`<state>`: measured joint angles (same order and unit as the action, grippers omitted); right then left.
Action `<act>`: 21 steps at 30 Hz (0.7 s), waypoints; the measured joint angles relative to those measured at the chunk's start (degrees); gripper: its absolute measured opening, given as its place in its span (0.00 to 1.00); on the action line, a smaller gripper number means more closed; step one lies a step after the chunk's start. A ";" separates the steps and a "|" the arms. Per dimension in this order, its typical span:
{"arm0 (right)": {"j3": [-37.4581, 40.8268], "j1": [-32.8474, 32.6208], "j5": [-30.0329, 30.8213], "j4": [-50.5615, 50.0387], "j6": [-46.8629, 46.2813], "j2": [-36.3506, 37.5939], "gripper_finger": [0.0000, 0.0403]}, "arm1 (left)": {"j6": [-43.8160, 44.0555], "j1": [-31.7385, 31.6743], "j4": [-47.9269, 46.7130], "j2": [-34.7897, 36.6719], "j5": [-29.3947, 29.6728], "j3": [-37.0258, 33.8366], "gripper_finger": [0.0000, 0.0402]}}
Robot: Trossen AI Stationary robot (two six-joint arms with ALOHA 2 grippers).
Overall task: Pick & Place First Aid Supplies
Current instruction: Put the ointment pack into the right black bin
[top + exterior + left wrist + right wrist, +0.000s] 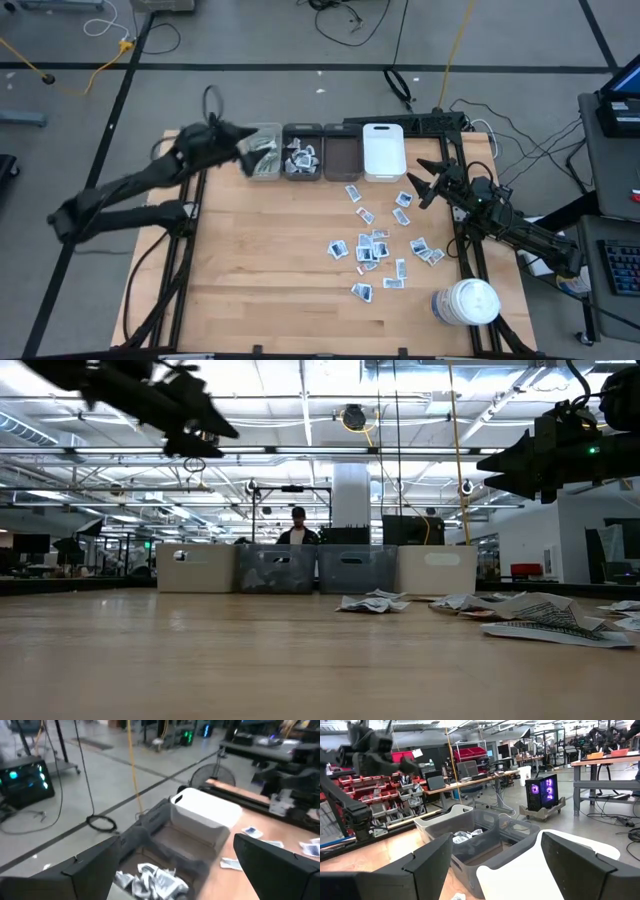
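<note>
1. Left gripper (247, 143) hovers over the clear far-left bin (262, 152), fingers spread wide and empty; a low retreat could clip the bin's rim.
2. Small flat white printed sachets (372, 248) lie scattered on the wooden tabletop (270, 270); overlapping ones risk double picks.
3. Right gripper (425, 182), fingers wide and empty, waits near the white open bin (383, 150); a careless descent could scatter sachets.

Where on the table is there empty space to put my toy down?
The left half of the table is bare wood, from the row of bins down to the near edge. The right half is crowded: sachets lie scattered there, with the white jar at the near right corner.
</note>
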<state>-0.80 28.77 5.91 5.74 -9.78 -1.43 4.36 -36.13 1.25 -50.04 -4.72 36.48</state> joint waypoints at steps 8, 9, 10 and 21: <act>-0.02 0.01 0.02 0.00 -0.02 0.00 0.74 | -2.16 0.57 -0.21 21.88 -0.04 -16.18 0.98; 0.00 0.00 0.00 0.00 -0.02 0.02 0.74 | -2.16 0.60 -0.24 23.75 -0.11 -17.49 0.98; 0.00 0.00 0.00 0.00 -0.02 0.02 0.74 | -2.13 0.60 -0.20 25.44 -0.16 -18.72 0.98; 0.00 0.00 0.00 0.00 -0.02 0.02 0.74 | 1.80 0.63 -0.19 39.83 -3.23 -30.02 0.98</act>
<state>-0.80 28.77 5.91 5.74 -9.80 -1.41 6.16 -35.51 1.06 -10.21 -7.95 6.45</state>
